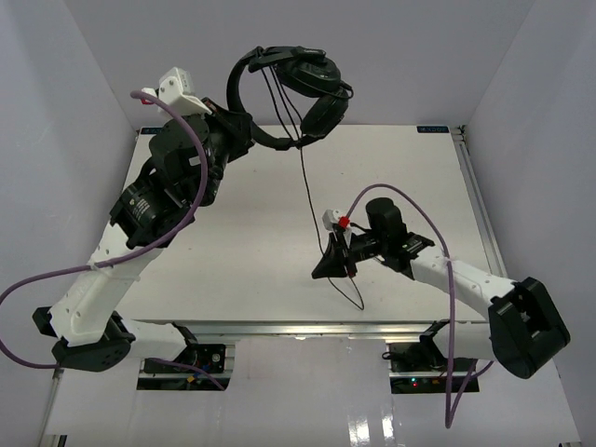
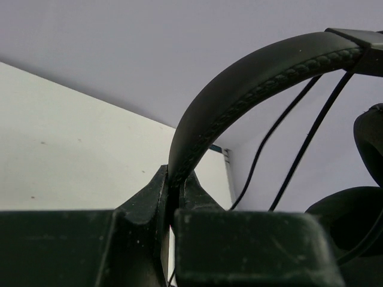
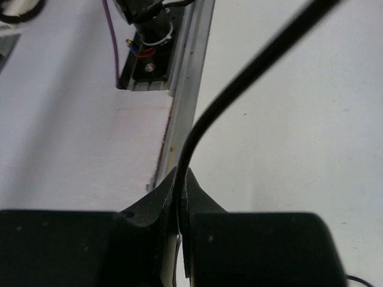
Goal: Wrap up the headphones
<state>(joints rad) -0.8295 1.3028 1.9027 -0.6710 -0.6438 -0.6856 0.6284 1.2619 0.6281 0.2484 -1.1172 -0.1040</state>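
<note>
Over table (image 1: 233,261), L-grpr (image 2: 173,177) clamps headphones (image 2: 251,78), R-grpr (image 3: 179,177) their cord (image 3: 239,78).

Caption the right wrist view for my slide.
Right end effector shut on the black headphone cord, white table beneath.

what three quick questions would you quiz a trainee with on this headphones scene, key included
1. True or false: the left gripper is shut on the headband of the headphones.
2. What does the right gripper pinch? A) an earcup B) the thin black cord C) a purple cable
3. Fill in: the headphones are ____ the table, not lying on it.

Key: 1 true; 2 B; 3 held above.
</note>
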